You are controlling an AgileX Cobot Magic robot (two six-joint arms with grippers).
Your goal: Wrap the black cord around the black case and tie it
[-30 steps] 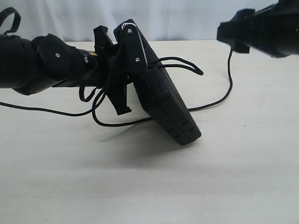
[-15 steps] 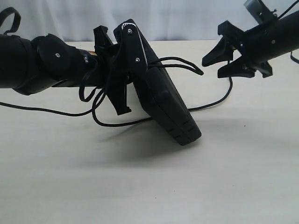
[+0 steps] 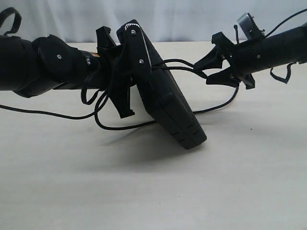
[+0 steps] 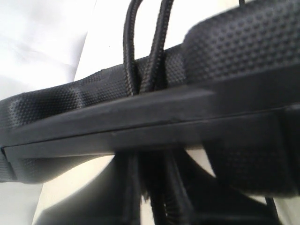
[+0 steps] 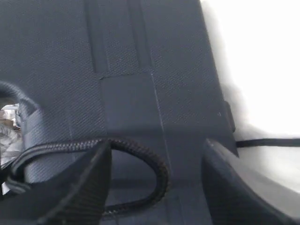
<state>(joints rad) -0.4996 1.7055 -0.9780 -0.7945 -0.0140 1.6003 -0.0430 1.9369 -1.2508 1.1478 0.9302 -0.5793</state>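
At three o'clock of the black case (image 3: pixel 172 110), clamped tilted by the left pincer (image 3: pixel 132 67) for wrapping, the right pincer (image 3: pixel 204 74) gapes around the black cord (image 3: pixel 182 61).

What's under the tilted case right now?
The cord lies on the table beneath the raised side of the case, whose low corner appears to touch the table. How the cord continues behind the case is covered.

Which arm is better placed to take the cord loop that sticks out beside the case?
The right arm. The right fingers are open at the tip of the black cord loop, which lies between them. The left fingers are shut on the tilted black case, so they are probably not free.
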